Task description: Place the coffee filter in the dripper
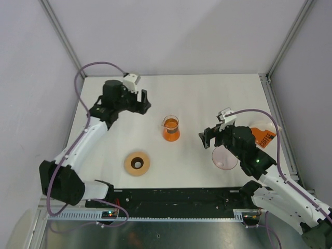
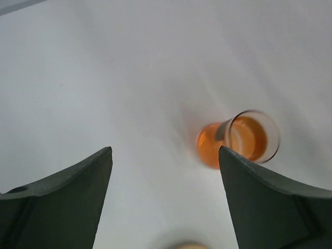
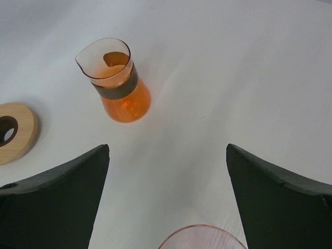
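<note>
Status: filter not yet picked up, dripper empty. My left jaws are spread wide with nothing between them. They hang over the far-left part of the bench, facing the orange carafe. My right jaws are spread just as wide and are also empty, over the mid-right bench. The dripper sits just on the near side of them, and its pinkish rim shows at the bottom edge of the right wrist view. The coffee filter shows in the top view only. I read it as the pale shape at the right side of the bench, touching or overlapping the orange packet. It has low contrast against the white surface and a cable crosses it, so I cannot tell its outline or long axis. Key relation: the filter lies to the right of my right jaws and behind them, beside that wrist. The right arm is clearly the nearer one. The left arm is well apart from it, with the carafe between. Judgement: the right jaws must swing back and to the right for the filter, and from there it is a short carry to the dripper. Legible writing: "COFFEE" on the packet. I can read nothing on the carafe or on the wooden ring.
</note>
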`<state>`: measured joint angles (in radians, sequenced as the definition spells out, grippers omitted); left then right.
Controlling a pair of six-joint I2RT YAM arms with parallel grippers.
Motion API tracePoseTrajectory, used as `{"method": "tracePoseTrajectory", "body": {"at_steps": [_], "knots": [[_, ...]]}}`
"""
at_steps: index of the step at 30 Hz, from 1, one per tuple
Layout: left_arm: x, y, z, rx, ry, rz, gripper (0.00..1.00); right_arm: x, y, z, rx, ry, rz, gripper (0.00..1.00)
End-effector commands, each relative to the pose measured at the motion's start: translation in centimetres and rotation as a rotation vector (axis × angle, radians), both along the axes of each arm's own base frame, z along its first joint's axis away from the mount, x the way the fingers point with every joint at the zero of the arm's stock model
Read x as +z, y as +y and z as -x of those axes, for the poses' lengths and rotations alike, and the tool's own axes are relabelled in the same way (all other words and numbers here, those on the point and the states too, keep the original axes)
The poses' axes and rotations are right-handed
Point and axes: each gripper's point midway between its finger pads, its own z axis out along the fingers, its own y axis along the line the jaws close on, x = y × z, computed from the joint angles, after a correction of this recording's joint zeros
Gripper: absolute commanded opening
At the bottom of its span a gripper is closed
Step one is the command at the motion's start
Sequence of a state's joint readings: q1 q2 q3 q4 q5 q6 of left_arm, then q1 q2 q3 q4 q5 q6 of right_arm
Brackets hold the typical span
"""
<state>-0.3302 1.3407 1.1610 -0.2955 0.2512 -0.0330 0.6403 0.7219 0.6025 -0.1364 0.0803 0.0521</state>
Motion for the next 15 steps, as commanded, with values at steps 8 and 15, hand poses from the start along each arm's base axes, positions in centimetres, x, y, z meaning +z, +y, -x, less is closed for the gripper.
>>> {"method": "tracePoseTrajectory", "body": {"at_steps": [8,15], "knots": [[-9.4,7.9,12.6,-0.231,0.286,-0.373,0.89,2.7,1.0,1.0,0.054,-0.049,-0.050,0.99],[-14.2,8.9,16.0,-0.318,0.361,-0.434,0.91,3.0,0.9,1.9,0.062,-0.044,-0.063,0.99]]}}
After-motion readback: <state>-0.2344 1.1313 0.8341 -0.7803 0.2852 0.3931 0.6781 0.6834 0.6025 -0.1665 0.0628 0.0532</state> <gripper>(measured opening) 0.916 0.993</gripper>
